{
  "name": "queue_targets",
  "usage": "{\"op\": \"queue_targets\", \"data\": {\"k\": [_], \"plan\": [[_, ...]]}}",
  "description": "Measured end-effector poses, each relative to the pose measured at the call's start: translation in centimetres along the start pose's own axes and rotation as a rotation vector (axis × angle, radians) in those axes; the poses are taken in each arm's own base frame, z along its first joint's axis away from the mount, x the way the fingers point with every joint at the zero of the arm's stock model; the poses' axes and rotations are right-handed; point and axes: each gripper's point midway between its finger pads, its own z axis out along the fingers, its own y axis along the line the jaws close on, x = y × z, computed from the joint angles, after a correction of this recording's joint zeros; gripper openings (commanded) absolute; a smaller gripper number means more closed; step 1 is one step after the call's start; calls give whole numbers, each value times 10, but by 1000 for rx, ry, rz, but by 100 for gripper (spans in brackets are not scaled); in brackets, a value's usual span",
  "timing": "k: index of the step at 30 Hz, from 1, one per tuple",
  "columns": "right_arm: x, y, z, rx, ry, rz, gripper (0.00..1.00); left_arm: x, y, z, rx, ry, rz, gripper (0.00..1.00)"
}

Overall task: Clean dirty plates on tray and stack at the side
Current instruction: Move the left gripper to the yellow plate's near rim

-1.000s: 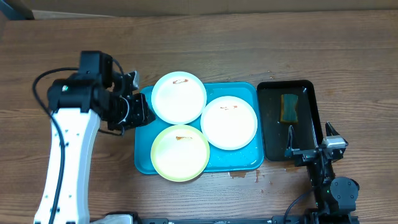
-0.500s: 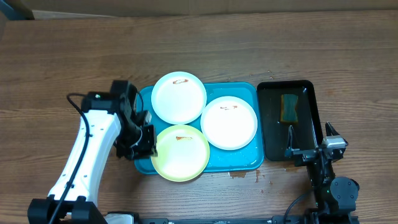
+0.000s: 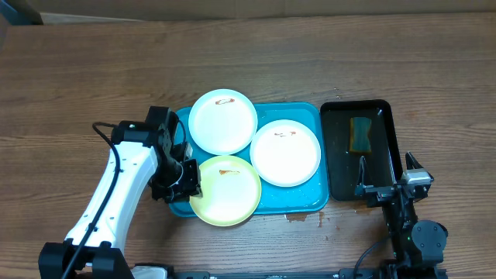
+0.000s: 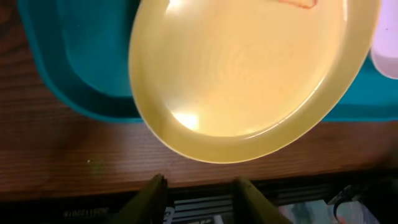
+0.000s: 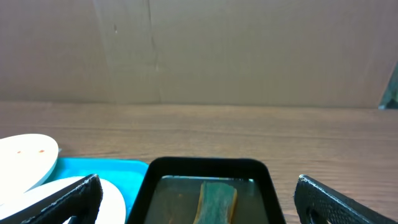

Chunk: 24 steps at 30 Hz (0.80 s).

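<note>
The turquoise tray (image 3: 310, 203) holds three plates: a white plate (image 3: 223, 121) at the back left, a white plate (image 3: 285, 153) at the right, and a pale yellow-green plate (image 3: 225, 191) at the front left. All three have small brown smears. My left gripper (image 3: 186, 180) is open and empty at the yellow-green plate's left rim. In the left wrist view my fingers (image 4: 200, 190) sit just short of that plate's rim (image 4: 249, 74), with the tray (image 4: 81, 74) beneath it. My right gripper (image 3: 386, 172) is open and empty at the front of the black tray.
A narrow black tray (image 3: 379, 108) right of the turquoise one holds water and a green-yellow sponge (image 3: 360, 134). The right wrist view shows that sponge (image 5: 217, 199) and black tray (image 5: 205, 165). Small brown spots (image 3: 298, 218) lie on the wooden table by the tray's front edge.
My left arm has swung from the tray's back left corner toward the front, bringing the gripper to the yellow-green plate's left rim. The right arm has not moved.
</note>
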Motion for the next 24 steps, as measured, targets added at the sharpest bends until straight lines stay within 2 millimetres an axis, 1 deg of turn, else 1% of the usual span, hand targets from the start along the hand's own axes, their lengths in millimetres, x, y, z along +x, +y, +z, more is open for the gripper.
{"op": "queue_targets", "data": {"k": [1,2,4,6,9,11,12,14,16,17,18,19,21,24], "plan": [[-3,0,0,0,-13,0,100,-1,-3,0,12,-2,2,49],[-7,0,0,-2,-27,-1,100,-1,-6,0,25,-4,2,57],[-14,4,0,-21,-58,-4,100,-3,-11,0,50,-7,5,69],[-17,10,-1,-57,-70,-6,100,-4,-14,0,71,-11,2,70],[-8,17,-2,-99,-18,8,100,-6,-18,0,89,-16,4,71],[-9,20,-4,-114,17,25,100,-7,-19,0,97,-20,7,71],[-20,22,-7,-121,31,32,100,-8,-20,-1,103,-25,9,71],[-34,22,-10,-119,54,41,100,-9,-21,-1,108,-28,11,71],[-57,21,-11,-110,92,52,100,-11,-23,-1,118,-35,14,72],[-63,21,-10,-108,104,56,100,-12,-25,-1,125,-38,17,72],[-78,20,-6,-102,152,64,100,-12,-26,-1,130,-39,18,72],[-82,20,-4,-98,204,73,100,-13,-26,-1,133,-41,19,72],[-95,19,13,-89,345,90,100,-13,-27,-1,140,-44,21,72],[-101,17,40,-80,535,115,100,-16,-29,-1,148,-55,27,72]]}}
